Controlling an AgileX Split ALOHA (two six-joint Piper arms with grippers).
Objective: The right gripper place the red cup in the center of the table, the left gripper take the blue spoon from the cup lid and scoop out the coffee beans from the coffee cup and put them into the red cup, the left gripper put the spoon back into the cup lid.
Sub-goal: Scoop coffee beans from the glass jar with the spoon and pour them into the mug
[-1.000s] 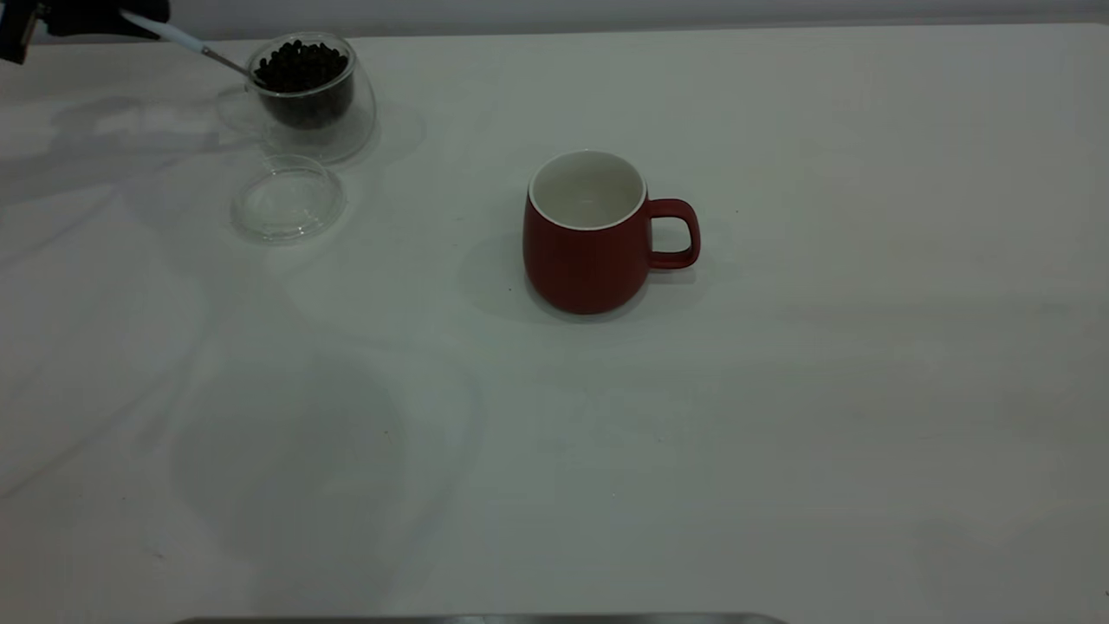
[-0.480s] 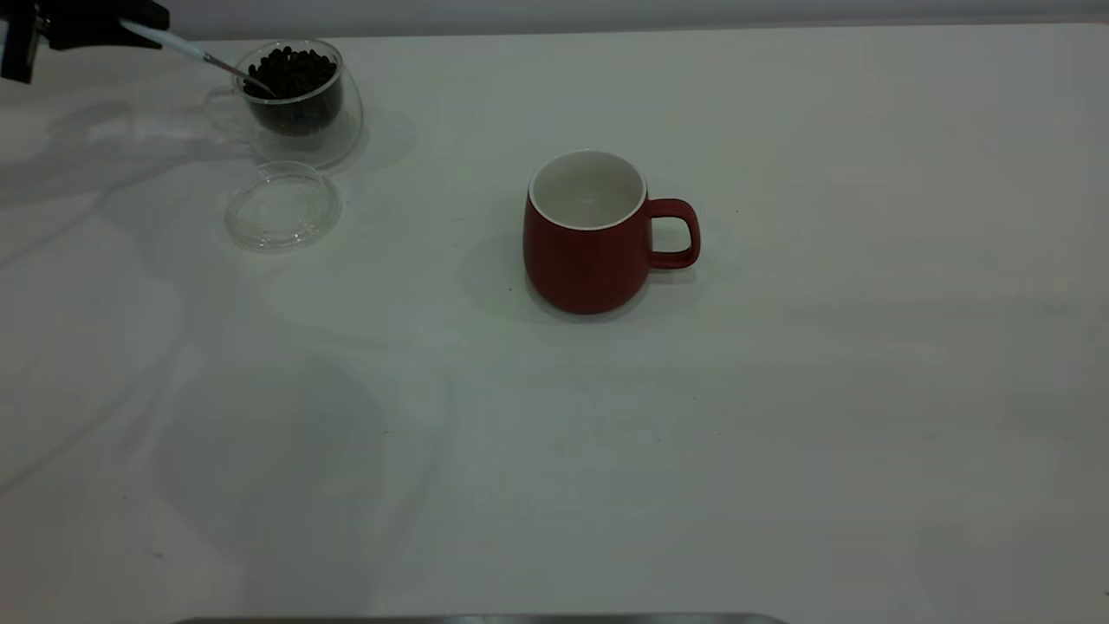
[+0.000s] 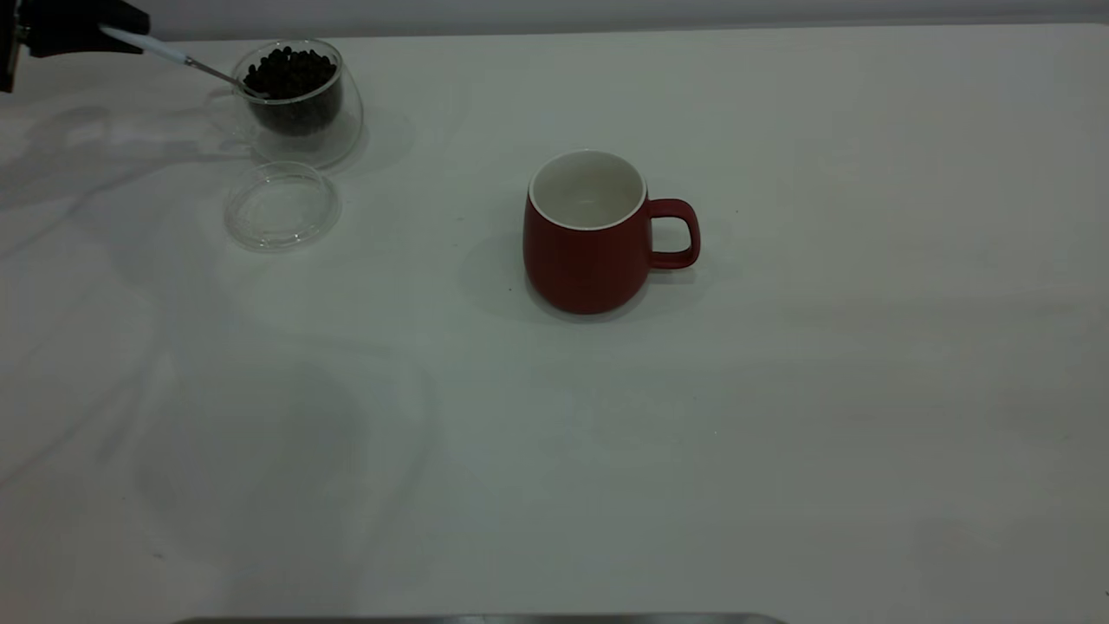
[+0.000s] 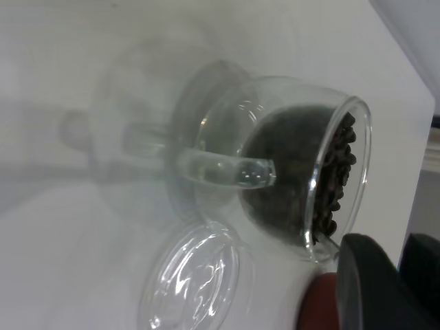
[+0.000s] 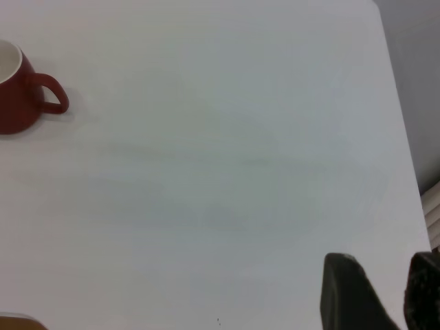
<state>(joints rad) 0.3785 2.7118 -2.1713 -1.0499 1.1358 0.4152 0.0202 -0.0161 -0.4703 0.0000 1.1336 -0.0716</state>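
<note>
— Where is the blue spoon (image 3: 165,51)?
— Clamped in the left gripper (image 3: 108,28) fingers at the far left, bowl apparently in the coffee beans (image 3: 290,72) of the coffee cup (image 3: 299,100).
— Elsewhere?
— The red cup (image 3: 589,234) stands mid-worktop (image 3: 780,390); the cup lid (image 3: 282,206) lies just nearer than the coffee cup. The right gripper (image 5: 385,292) fingers are apart, hanging over bare worktop.

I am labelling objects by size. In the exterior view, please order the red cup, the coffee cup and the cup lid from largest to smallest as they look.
1. red cup
2. coffee cup, though it stands farther back, so this is unsure
3. cup lid, flat and smallest
</note>
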